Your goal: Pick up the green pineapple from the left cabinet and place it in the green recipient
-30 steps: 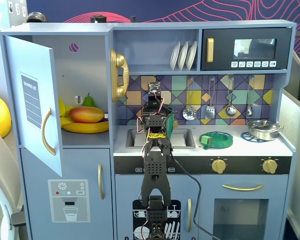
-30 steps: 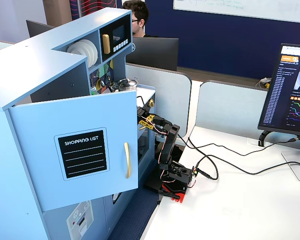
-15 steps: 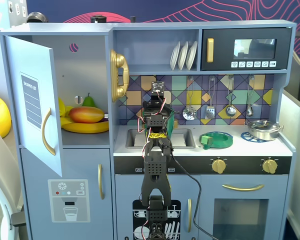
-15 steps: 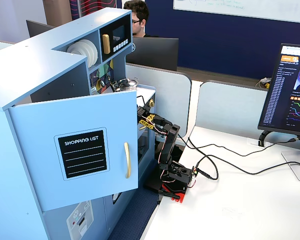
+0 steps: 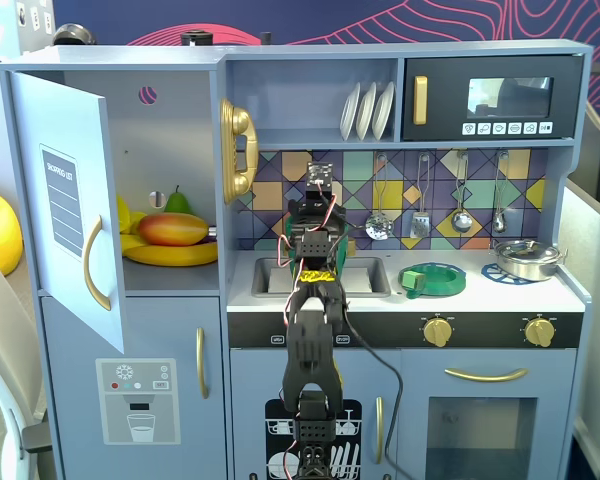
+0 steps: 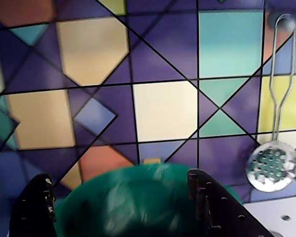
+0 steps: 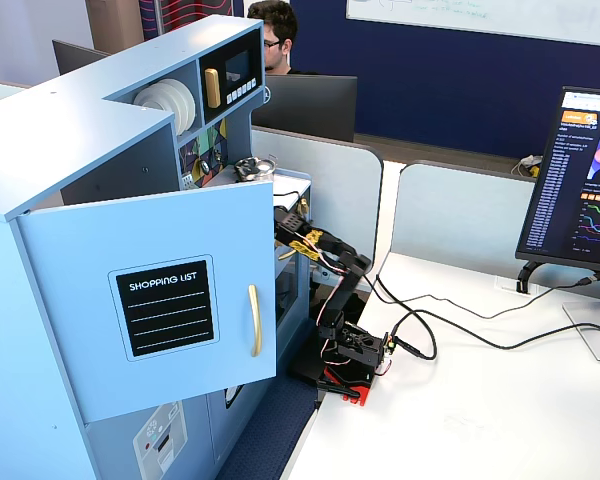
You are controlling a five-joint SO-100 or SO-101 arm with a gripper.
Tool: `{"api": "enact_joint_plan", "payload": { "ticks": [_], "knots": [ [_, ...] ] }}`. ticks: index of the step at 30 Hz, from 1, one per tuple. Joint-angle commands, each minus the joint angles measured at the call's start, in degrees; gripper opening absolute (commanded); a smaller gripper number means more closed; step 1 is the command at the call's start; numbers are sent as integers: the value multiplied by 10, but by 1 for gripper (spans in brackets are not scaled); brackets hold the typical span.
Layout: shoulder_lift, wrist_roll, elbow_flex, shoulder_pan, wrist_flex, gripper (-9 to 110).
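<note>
Fixed views are taken up by a grey-blue toy kitchen (image 5: 400, 400) set against a white table (image 7: 460, 420) in an office. A monitor (image 7: 580, 180), grey partitions and a seated person (image 7: 275, 30) are seen behind it. The arm (image 5: 310, 340) is mounted at the table's edge and is raised in front of the sink (image 5: 365, 275), towards the patterned backsplash (image 6: 163, 108).

In the wrist view the tool (image 6: 117, 175) is seen spread wide, with its two black fingers (image 6: 34, 207) well apart. Nothing is clamped between them and nothing is seen to be touched. The green recipient (image 6: 123, 202) is seen directly below the tool, between the fingers and in front of the backsplash. Its mouth is turned upward, so its long axis appears to stand upright. Its inside is blurred.

The green pineapple cannot be made out in any view, so its place and the way it points cannot be told.

The left cabinet (image 5: 170, 140) is found well to the left of the tool in a fixed view, with its labelled door (image 5: 65, 210) swung open. A mango (image 5: 172, 229), bananas (image 5: 170, 254) and a pear (image 5: 178, 202) are held inside. To the right of the tool, a green lid (image 5: 432, 279) is laid beside the sink, and a skimmer (image 6: 271, 168) is hung on the backsplash.
</note>
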Motion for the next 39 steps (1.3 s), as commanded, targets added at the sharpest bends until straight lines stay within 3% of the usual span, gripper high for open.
{"api": "enact_joint_plan", "payload": {
  "ticks": [1,15,23,39],
  "knots": [
    [178,-9,132,-9,0,28],
    [559,-1,561,28,150,28],
    [638,13,652,37,216,27],
    [677,13,795,25,522,19]
  ]
}}
